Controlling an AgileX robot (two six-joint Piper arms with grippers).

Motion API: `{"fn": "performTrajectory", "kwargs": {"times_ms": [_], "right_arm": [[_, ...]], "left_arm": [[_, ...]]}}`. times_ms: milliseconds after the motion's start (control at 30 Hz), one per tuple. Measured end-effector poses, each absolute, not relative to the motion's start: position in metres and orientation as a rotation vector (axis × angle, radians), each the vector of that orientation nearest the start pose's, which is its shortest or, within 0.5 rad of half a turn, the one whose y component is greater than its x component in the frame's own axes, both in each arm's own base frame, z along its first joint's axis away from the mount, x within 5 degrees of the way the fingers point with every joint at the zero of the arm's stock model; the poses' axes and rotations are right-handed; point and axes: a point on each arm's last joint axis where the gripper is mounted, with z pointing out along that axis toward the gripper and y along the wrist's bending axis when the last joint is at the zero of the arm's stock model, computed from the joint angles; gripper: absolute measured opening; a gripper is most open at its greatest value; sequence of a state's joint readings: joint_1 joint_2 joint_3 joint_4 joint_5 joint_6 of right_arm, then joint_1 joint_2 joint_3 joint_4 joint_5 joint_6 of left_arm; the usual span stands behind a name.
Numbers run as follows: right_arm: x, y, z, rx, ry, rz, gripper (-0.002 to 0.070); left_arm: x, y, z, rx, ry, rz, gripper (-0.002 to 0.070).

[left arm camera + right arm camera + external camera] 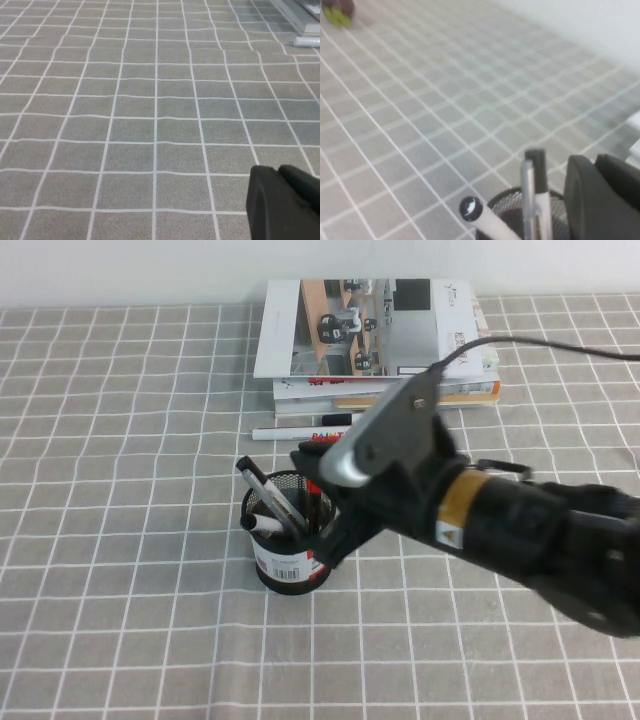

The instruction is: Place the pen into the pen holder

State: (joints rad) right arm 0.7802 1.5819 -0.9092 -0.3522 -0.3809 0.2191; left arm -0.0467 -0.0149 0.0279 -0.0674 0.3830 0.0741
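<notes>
Right gripper over small black wire-mesh pen holder, table centre; fingers closed. Slim red-capped black pen upright inside holder rim, beside black-capped pens. Advice: release only once tip seated, lift straight up. Left gripper parked above grey checked cloth, far left.

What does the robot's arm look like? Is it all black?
Mostly black. The right arm over the pen holder is chunky, with a silver-grey camera bracket, a yellow band carrying a warning sticker and a thin black cable. The left gripper shows only as a black matte piece.
</notes>
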Motion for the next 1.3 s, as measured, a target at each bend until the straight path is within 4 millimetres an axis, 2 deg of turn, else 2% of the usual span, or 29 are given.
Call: {"fn": "performTrajectory", "kwargs": {"times_ms": [133, 233, 400, 533, 767, 1000, 1300], "right_arm": [[0.215, 0.228, 0.295, -0.841, 1.545, 0.602, -0.0009], [0.198, 0.207, 0.310, -0.830, 1.563, 0.562, -0.0011], [0.174, 0.173, 0.314, -0.845, 1.673, 0.449, -0.0012], [0.151, 0.147, 0.298, -0.851, 1.730, 0.416, -0.0012], [0.105, 0.101, 0.271, -0.771, 1.741, 0.462, -0.0012], [0.078, 0.068, 0.244, -0.700, 1.850, 0.456, -0.0012], [0.065, 0.019, 0.225, -0.269, 1.788, 0.227, -0.0012]], "left_arm": [[0.052, -0.005, 0.170, 0.072, 1.878, -0.048, -0.0003], [0.052, -0.005, 0.170, 0.072, 1.878, -0.048, -0.0003], [0.052, -0.005, 0.170, 0.072, 1.878, -0.048, -0.0003], [0.052, -0.005, 0.170, 0.072, 1.878, -0.048, -0.0003], [0.052, -0.005, 0.170, 0.072, 1.878, -0.048, -0.0003], [0.052, -0.005, 0.170, 0.072, 1.878, -0.048, -0.0004], [0.052, -0.005, 0.170, 0.072, 1.878, -0.048, -0.0003]]}}
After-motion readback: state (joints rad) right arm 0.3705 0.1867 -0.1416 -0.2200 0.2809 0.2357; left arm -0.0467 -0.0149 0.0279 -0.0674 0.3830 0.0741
